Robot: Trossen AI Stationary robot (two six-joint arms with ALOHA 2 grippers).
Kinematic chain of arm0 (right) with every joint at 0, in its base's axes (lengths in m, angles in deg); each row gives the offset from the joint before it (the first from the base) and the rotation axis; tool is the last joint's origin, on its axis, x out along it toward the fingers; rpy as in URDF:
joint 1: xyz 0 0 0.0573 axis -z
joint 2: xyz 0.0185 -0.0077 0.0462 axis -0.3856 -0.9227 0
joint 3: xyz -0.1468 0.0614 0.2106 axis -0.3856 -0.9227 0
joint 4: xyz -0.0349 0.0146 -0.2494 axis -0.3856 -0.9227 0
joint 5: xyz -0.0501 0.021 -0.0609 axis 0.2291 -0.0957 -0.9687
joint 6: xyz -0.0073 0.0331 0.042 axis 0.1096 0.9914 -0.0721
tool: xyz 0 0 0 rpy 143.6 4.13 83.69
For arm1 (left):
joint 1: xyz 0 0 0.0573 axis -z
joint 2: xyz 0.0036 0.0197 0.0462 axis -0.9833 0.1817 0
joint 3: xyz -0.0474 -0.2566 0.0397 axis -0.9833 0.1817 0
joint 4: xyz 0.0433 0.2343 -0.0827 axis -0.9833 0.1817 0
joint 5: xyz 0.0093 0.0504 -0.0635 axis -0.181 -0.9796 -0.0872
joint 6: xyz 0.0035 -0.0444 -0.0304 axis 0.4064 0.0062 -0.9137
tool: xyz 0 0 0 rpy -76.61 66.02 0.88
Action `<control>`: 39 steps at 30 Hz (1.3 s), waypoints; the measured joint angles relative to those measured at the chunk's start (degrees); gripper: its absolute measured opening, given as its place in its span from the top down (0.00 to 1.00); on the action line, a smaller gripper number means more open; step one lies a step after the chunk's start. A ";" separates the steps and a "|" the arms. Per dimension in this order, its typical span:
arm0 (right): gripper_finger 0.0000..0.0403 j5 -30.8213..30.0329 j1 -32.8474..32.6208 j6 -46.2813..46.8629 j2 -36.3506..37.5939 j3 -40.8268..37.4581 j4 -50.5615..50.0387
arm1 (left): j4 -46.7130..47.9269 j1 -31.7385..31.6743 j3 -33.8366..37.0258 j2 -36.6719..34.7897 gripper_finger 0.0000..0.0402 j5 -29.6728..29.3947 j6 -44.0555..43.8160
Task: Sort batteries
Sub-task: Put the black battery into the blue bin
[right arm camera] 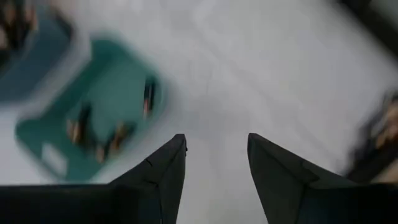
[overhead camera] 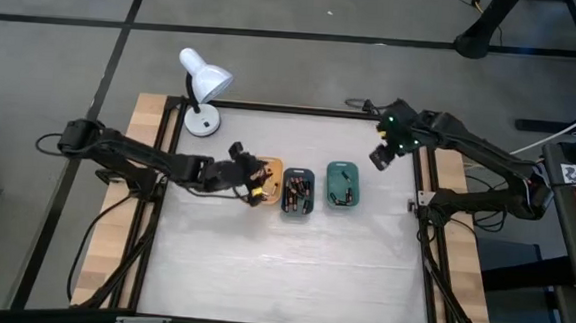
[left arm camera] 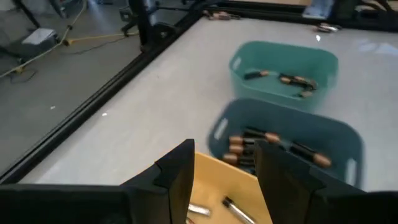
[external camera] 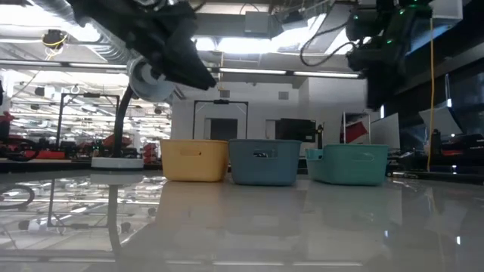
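Three small trays sit in a row at the middle of the table, and the batteries are shared among them. Nearest the work, the left gripper [left arm camera: 224, 174] hangs right over the orange tray [overhead camera: 267, 169], its two dark fingers [left arm camera: 177, 177] spread apart with nothing between them; below the gap, two slim batteries [left arm camera: 233, 208] lie loose on the orange floor, their long axes slanting across the line between the fingers rather than along it. In my judgement that slant is what the next pick turns on: the wrist would need to turn until the fingers straddle a cell across its width, and the gripper is still well above the table and tilted far from straight down. Just beyond, the dark teal tray [left arm camera: 348, 140] touches or nearly touches the orange one and holds the thickest clutch of batteries [left arm camera: 273, 146], mostly lying along the tray. Next along stands the green tray [left arm camera: 323, 62], with a few batteries [left arm camera: 289, 79] scattered lengthwise along its floor. Farthest off, the right gripper [overhead camera: 382, 152] is moving, raised near the far right corner of the table, up and to the side of the green tray, fingers [right arm camera: 165, 180] parted and empty. The left arm is plainly the nearer to the orange and dark teal trays; the right is the nearer to the green one. A white desk lamp [overhead camera: 203, 86] stands at the far left corner.
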 joint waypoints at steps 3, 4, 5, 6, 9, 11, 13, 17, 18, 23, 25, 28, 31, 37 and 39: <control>0.57 1.71 -0.59 0.58 -0.01 0.43 -8.88 | -4.43 3.51 2.31 0.79 0.61 -0.88 1.51; 0.57 1.75 -1.30 1.42 -0.23 0.43 -11.31 | -7.47 4.64 4.03 0.97 0.61 -0.88 2.74; 0.57 1.65 -2.19 1.79 -0.55 0.43 -13.27 | -11.27 5.69 5.84 1.07 0.61 -0.88 4.80; 0.57 1.45 -3.20 2.04 -0.93 0.43 -14.89 | -15.20 6.43 7.51 1.11 0.61 -0.87 7.39; 0.57 0.09 -6.48 1.94 -2.55 0.43 -16.76 | -27.38 7.15 11.42 0.57 0.61 -0.88 13.98; 0.57 -4.98 -7.98 1.32 -3.87 0.43 -15.40 | -33.54 6.94 13.28 0.57 0.61 -0.95 16.83; 0.57 -12.63 -7.96 1.90 -5.01 0.43 -13.36 | -35.62 6.41 14.40 0.57 0.61 -1.00 17.74; 0.57 -11.25 -2.32 2.75 -8.58 0.47 -9.98 | -35.39 5.21 15.75 0.59 0.61 -0.97 16.09; 0.57 -9.03 0.15 2.49 -9.71 0.47 -9.60 | -35.29 4.95 16.01 0.59 0.61 -0.97 15.41; 0.57 -11.64 11.76 4.55 -17.29 0.47 -5.09 | -35.52 4.70 16.29 0.59 0.61 -0.87 14.13; 0.57 -14.73 15.76 6.22 -20.25 0.47 -2.58 | -35.56 4.70 16.29 0.59 0.61 -0.75 14.08; 0.57 -15.82 18.01 9.22 -23.32 1.79 -0.37 | -35.80 4.70 16.31 0.62 0.61 -0.65 14.03; 0.57 -14.55 18.12 8.23 -25.00 2.57 4.98 | -35.72 4.68 16.31 0.63 0.61 -0.64 14.05; 0.57 -13.96 22.74 8.80 -27.31 2.56 9.30 | -35.83 4.68 16.31 0.64 0.61 -0.64 14.01; 0.57 -12.25 23.27 8.93 -28.19 3.60 9.56 | -35.83 4.68 16.31 0.64 0.61 -0.64 14.01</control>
